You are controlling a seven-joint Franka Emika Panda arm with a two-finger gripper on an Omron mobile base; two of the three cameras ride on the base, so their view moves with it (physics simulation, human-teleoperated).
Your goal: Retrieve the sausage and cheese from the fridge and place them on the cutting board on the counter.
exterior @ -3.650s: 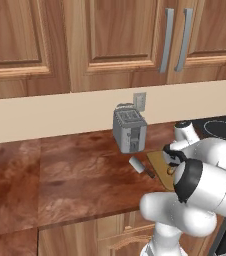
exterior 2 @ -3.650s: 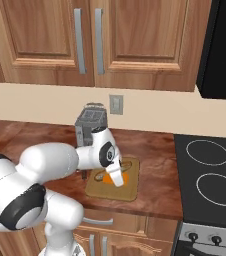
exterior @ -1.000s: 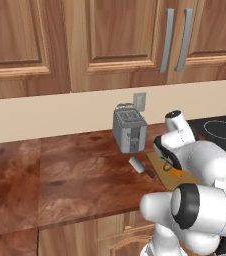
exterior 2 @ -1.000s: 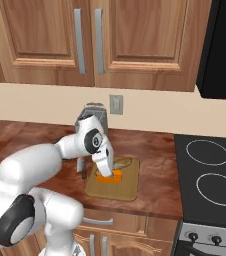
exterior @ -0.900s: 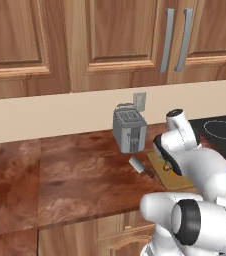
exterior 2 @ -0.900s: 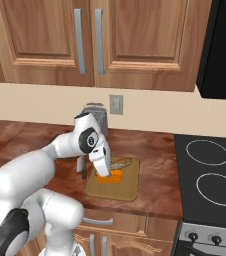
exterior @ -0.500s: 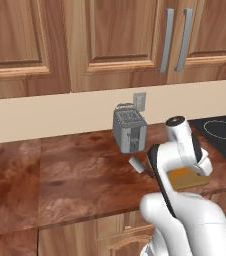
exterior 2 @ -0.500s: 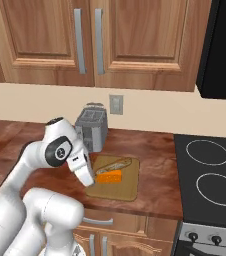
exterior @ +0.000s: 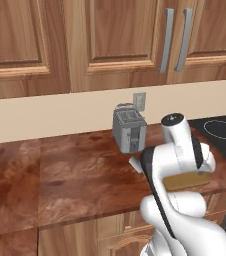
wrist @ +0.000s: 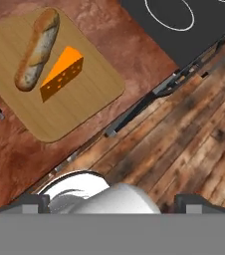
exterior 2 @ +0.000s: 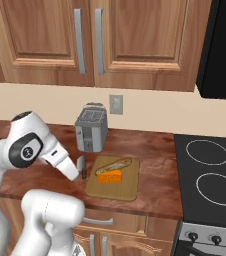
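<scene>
Fingers spread wide hold nothing; their dark tips sit at 8 and 4 o'clock in the hand view, with the gripper point(wrist: 112, 201) between them. That view looks down on the cutting board point(wrist: 84, 102), where the cheese point(wrist: 60, 73) lies at 4 o'clock of a long speckled sausage point(wrist: 37, 49). From the right base view, the cheese point(exterior 2: 109, 176) rests mid-board, with the toaster point(exterior 2: 90, 131) at its 11 o'clock on the counter point(exterior 2: 155, 145).
</scene>
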